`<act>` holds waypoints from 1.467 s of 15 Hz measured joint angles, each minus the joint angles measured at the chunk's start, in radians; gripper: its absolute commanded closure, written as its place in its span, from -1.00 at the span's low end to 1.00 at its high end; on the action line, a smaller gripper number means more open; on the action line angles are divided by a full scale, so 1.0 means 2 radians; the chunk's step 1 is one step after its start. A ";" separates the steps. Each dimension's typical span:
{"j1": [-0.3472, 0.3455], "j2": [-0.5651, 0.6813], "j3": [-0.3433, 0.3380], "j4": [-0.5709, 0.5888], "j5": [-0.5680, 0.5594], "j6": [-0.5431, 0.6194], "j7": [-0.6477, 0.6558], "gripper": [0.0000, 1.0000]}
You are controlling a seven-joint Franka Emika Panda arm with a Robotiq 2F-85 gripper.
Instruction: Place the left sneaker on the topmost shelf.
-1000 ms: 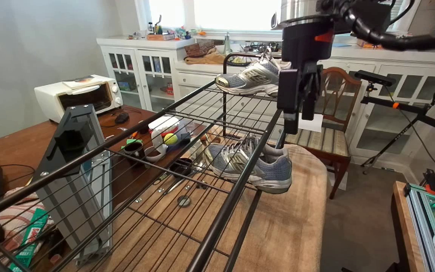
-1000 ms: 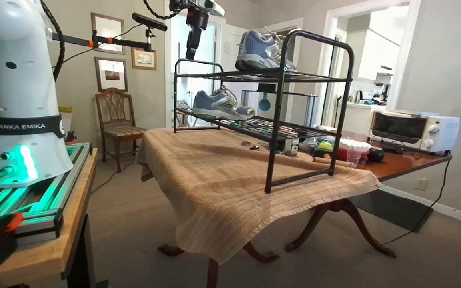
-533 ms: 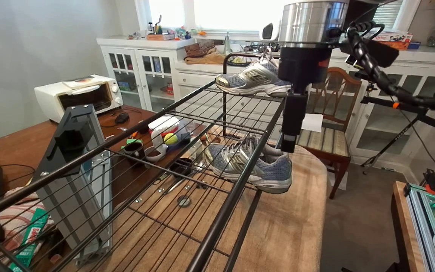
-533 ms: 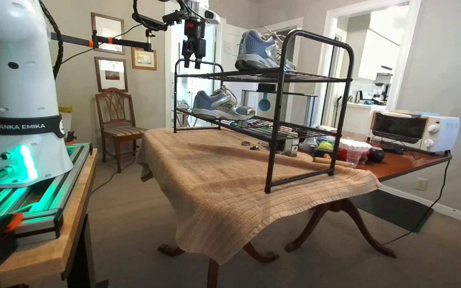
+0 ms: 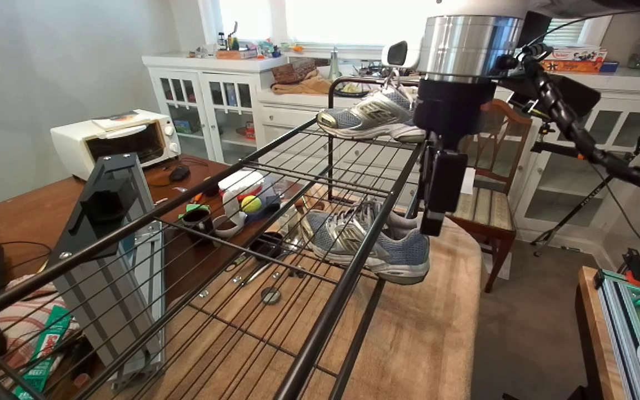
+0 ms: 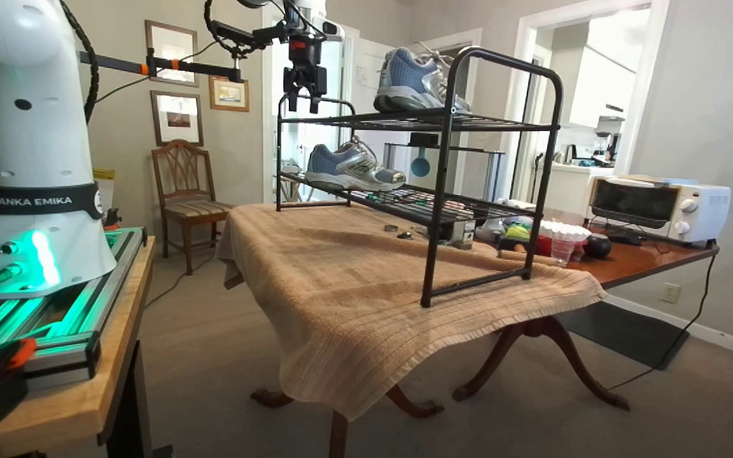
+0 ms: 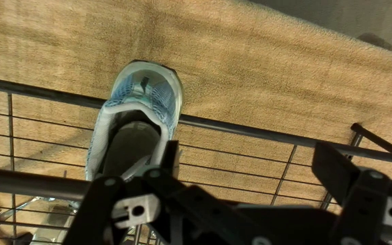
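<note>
Hovering above the lower wire tier (image 7: 250, 131), my jaws are standing spread, pinching nothing. The left sneaker (image 6: 350, 166) is resting on that tier, below and, in the wrist view, left of their midline. Its long axis is running crosswise to their opening; I am likely needing a sideways shift.

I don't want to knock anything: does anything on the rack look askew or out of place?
Yes, the lower shoe: in the wrist view its heel juts out past the lower shelf's rail, over the towel, so its back end looks unsupported. A nudge might shift it.
</note>
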 measured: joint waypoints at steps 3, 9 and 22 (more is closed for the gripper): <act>0.000 0.000 0.000 0.000 0.000 0.000 0.000 -1.00; 0.006 0.005 -0.003 -0.006 0.012 -0.004 -0.001 -1.00; 0.006 0.014 -0.002 -0.044 -0.077 -0.004 -0.069 -1.00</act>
